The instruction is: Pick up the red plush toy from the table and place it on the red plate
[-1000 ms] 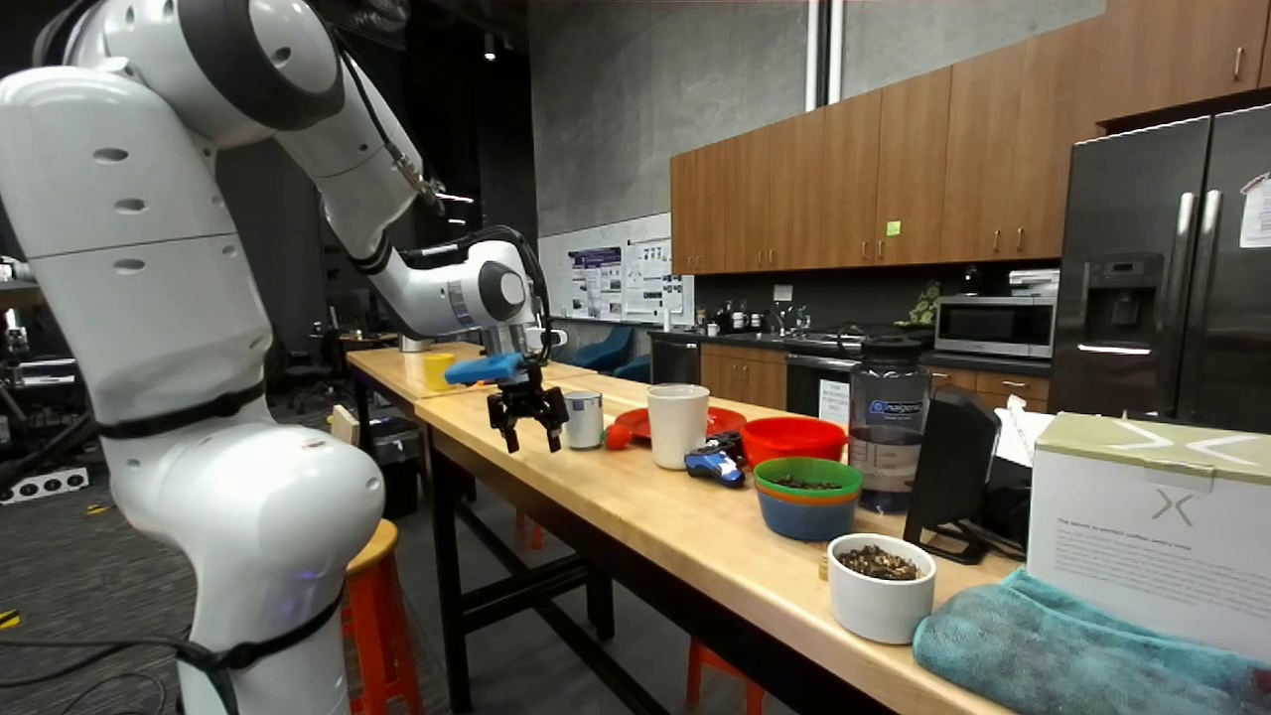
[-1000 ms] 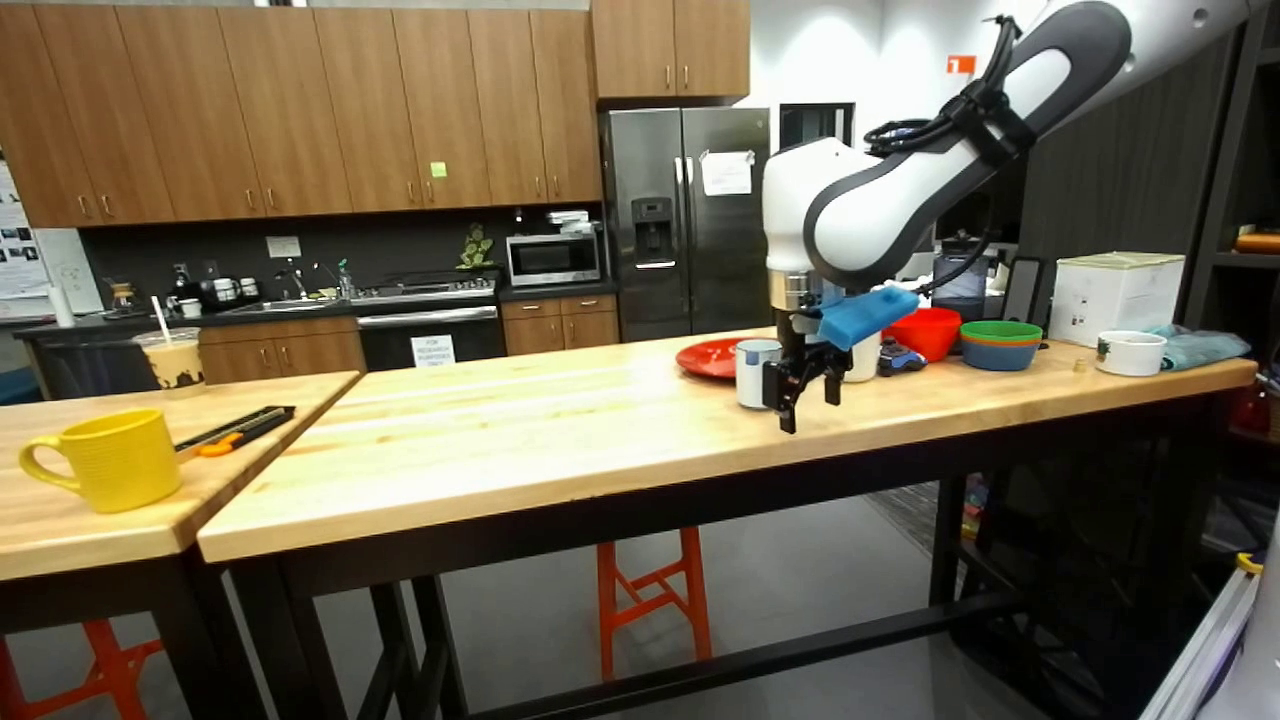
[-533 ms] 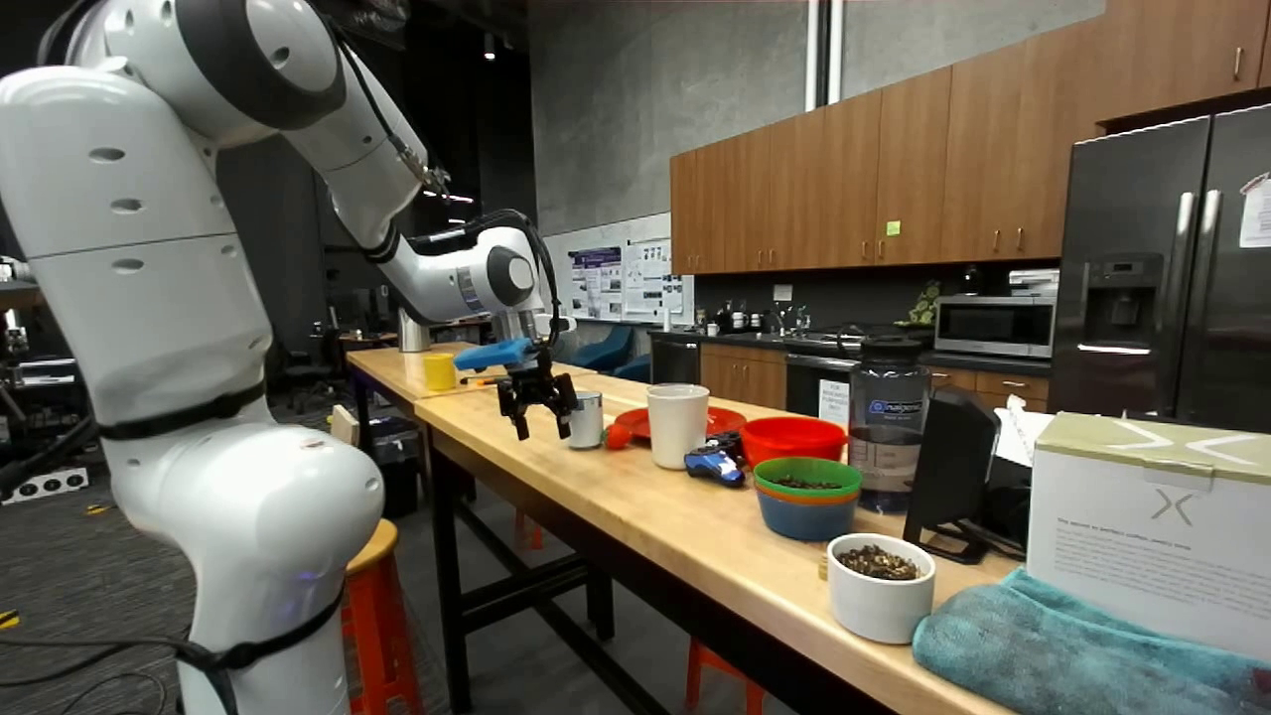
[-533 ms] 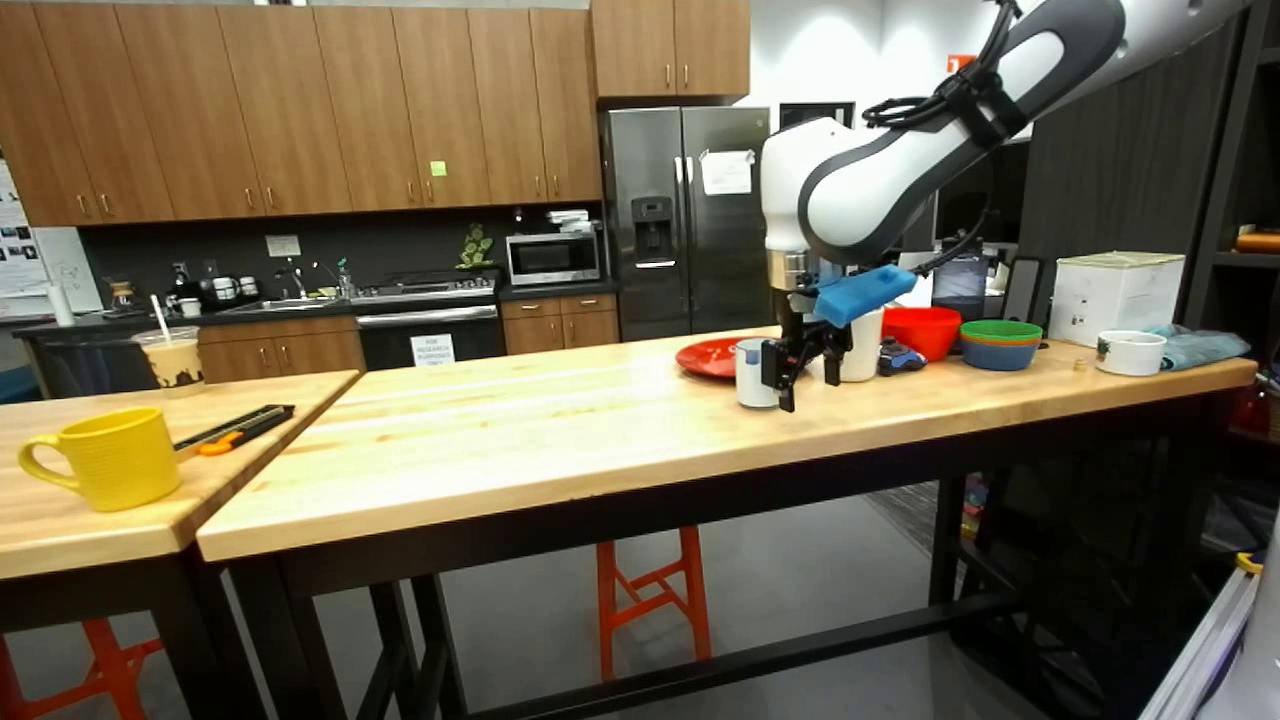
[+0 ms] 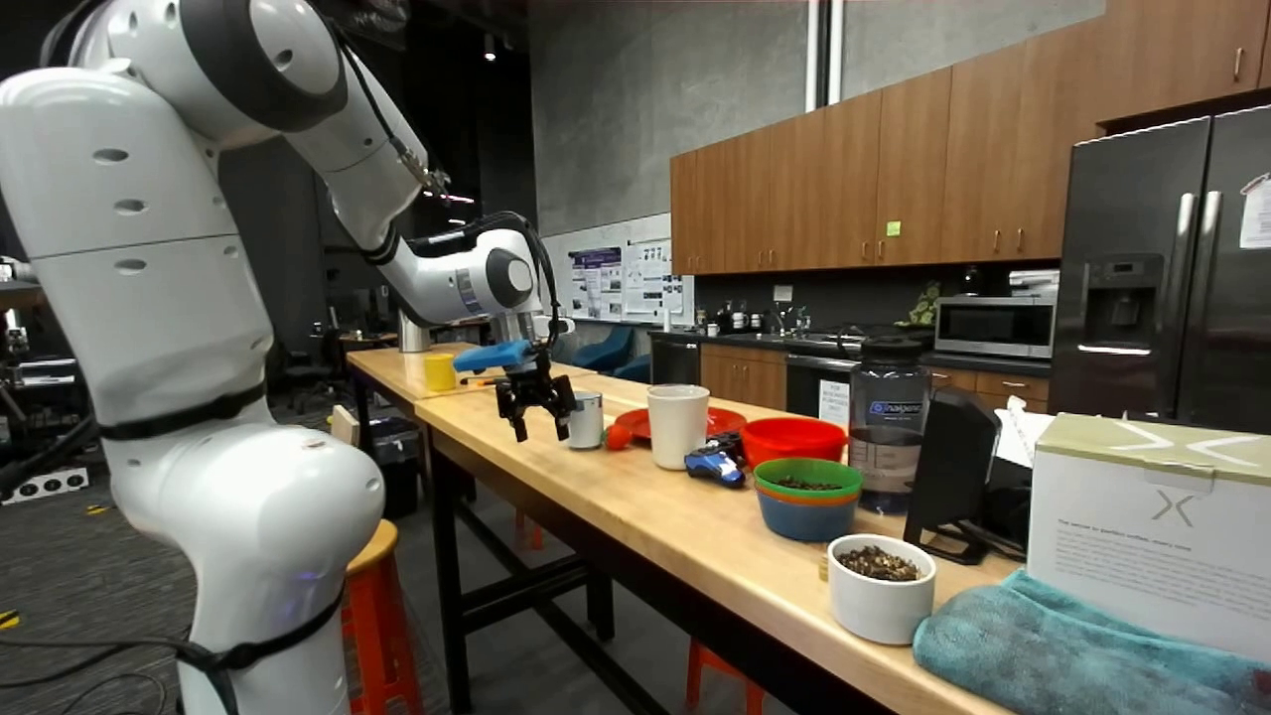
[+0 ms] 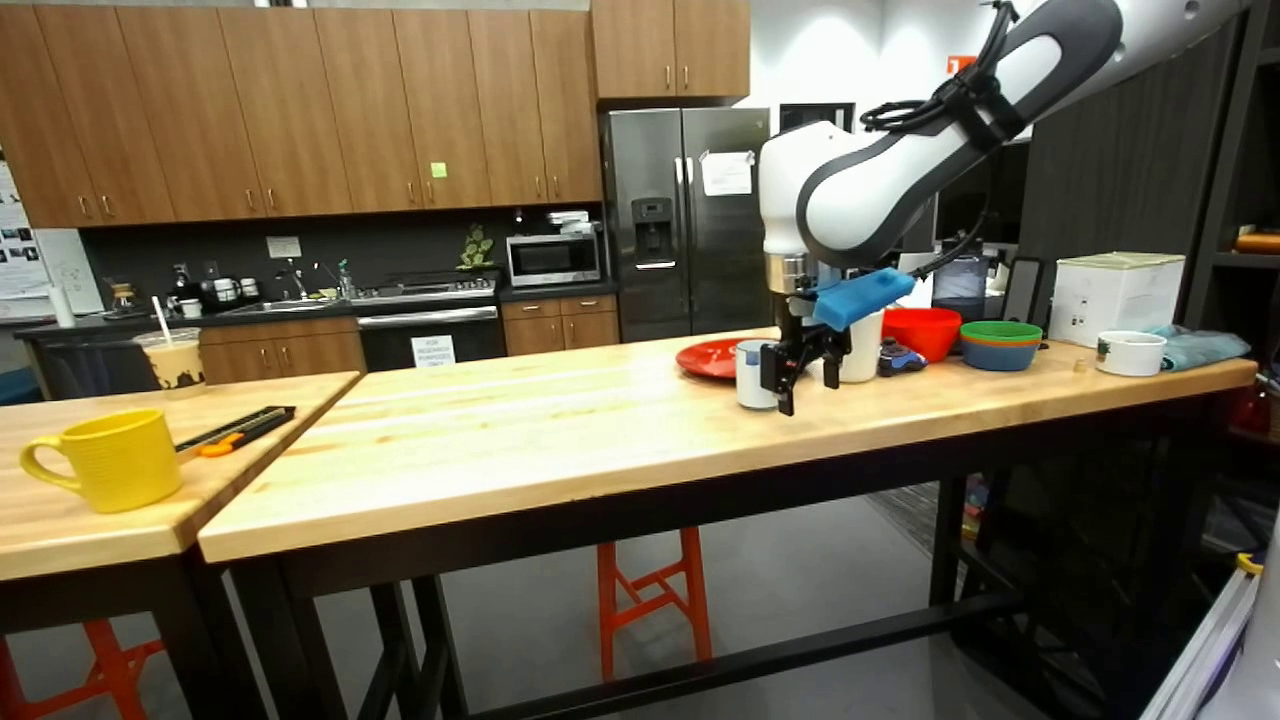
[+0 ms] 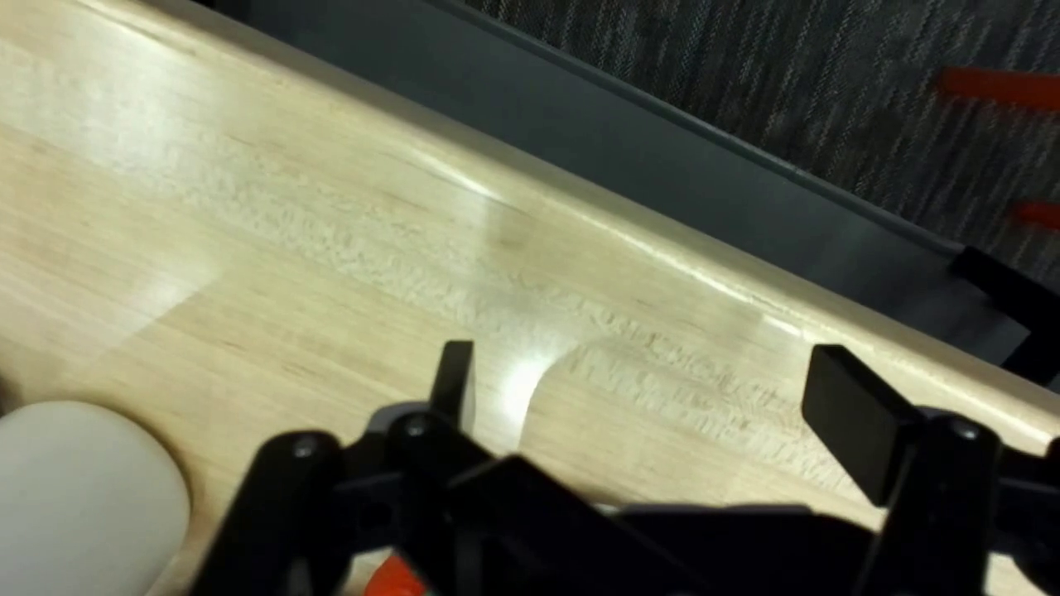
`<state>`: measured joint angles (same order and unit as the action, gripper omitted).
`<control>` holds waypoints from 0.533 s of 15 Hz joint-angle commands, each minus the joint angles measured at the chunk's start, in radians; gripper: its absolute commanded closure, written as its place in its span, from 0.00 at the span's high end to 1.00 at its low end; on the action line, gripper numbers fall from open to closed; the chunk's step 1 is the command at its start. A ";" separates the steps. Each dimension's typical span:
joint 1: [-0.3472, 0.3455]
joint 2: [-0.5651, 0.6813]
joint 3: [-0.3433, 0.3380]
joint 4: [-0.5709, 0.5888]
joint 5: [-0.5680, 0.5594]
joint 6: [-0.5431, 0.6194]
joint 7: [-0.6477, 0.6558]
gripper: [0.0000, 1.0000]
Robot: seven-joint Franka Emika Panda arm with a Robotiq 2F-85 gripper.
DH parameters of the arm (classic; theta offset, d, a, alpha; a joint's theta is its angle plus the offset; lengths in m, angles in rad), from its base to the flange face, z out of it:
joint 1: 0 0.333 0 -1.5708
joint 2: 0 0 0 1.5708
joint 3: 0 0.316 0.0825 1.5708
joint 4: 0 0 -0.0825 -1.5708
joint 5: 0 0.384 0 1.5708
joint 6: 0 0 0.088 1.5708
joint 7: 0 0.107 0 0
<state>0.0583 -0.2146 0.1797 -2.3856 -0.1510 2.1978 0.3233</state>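
The red plush toy [image 5: 618,437] is small and round and lies on the table between a grey-white can [image 5: 586,422] and a white cup [image 5: 679,427]. It is hidden in the exterior view with the yellow mug. The glossy red plate [image 5: 728,421] lies behind the cup and toy, and shows behind the can [image 6: 755,375] as a red disc [image 6: 708,358]. My gripper [image 5: 541,432] is open and empty above the table, in front of the can [image 6: 808,398]. In the wrist view its fingers [image 7: 642,356] are wide apart over bare wood. A red patch [image 7: 396,578] shows low there, mostly hidden; I cannot tell whether it is toy or plate.
A blue-black controller [image 5: 717,464], red bowl [image 5: 794,437], stacked bowls [image 5: 806,511], a bottle [image 5: 889,427], a white pot [image 5: 880,596] and a box [image 5: 1152,536] stand farther along. The table's edge [image 7: 629,232] runs across the wrist view. A yellow mug [image 6: 115,460] stands on the neighbouring table.
Since one second ago my gripper has risen slightly and shifted a little toward the can. Over the last half second it is nearly still. It stays open, and the objects have not moved.
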 commanded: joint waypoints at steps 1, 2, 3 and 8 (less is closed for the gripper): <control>0.008 0.000 -0.008 0.001 -0.001 -0.002 0.001 1.00; 0.009 0.002 -0.005 -0.008 -0.007 0.001 0.003 1.00; 0.006 0.009 -0.003 -0.014 -0.022 0.010 0.012 1.00; -0.022 0.051 -0.014 -0.019 -0.107 0.057 0.057 1.00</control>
<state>0.0535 -0.1889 0.1785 -2.4028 -0.1949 2.2225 0.3406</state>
